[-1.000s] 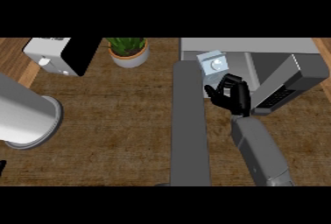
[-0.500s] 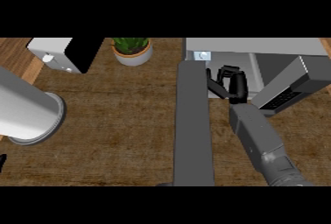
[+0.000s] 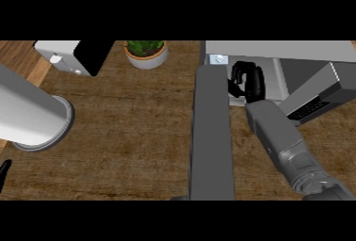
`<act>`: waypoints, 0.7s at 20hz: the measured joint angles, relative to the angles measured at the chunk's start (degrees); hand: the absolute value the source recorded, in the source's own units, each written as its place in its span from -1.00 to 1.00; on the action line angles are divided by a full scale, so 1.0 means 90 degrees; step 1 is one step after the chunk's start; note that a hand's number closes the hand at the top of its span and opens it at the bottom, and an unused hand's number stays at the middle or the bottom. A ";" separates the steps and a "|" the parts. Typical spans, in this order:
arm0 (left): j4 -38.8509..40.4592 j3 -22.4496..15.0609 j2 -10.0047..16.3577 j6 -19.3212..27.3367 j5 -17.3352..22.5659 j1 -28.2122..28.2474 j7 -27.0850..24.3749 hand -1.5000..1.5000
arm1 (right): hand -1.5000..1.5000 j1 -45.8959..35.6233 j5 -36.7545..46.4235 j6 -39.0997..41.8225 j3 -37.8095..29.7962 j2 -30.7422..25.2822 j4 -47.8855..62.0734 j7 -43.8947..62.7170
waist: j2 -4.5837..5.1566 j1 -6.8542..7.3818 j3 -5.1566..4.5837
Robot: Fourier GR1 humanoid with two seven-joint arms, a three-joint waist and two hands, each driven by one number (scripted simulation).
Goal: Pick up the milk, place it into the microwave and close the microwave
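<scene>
Now, right robot hand (image 3: 249, 81) curled, just beside milk (image 3: 217, 60), within microwave (image 3: 292, 49)

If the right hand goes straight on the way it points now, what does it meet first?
Likely the back of the microwave: the right hand points into its open front. The milk stands just left of that line and might be brushed; depth is unclear.

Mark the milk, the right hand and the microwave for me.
milk (image 3: 217, 59), head view: on the carton's pale top.
right hand (image 3: 249, 82), head view: on the middle of the black hand.
microwave (image 3: 292, 48), head view: on its grey top.
</scene>
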 measured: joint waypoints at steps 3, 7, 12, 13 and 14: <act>0.0113 0.0059 0.0066 -0.0056 0.0013 -0.0072 -0.0057 -1.00 | 1.00 -0.0212 0.0217 -0.0523 0.0104 -0.0008 0.0201 0.0116 | 0.0018 0.0050 -0.0001; 0.0170 0.0047 0.0086 -0.0161 -0.0022 -0.0072 -0.0155 -1.00 | 1.00 -0.0328 0.0295 -0.1029 0.0062 -0.0120 0.0386 0.0276 | 0.0051 0.0112 0.0003; 0.0216 -0.0006 0.0085 -0.0155 -0.0097 -0.0192 -0.0147 -1.00 | 1.00 -0.0406 0.0231 -0.1269 -0.0105 -0.0316 0.0485 0.0386 | 0.0100 0.0161 0.0010; 0.0257 -0.0006 0.0113 -0.0141 -0.0105 -0.0264 -0.0119 -1.00 | 1.00 -0.0416 0.0215 -0.1269 -0.0138 -0.0395 0.0490 0.0387 | 0.0117 0.0161 0.0013; 0.0297 -0.0008 0.0115 -0.0112 -0.0111 -0.0334 -0.0101 -1.00 | 1.00 -0.0388 0.0203 -0.1272 -0.0165 -0.0450 0.0503 0.0372 | 0.0127 0.0160 0.0013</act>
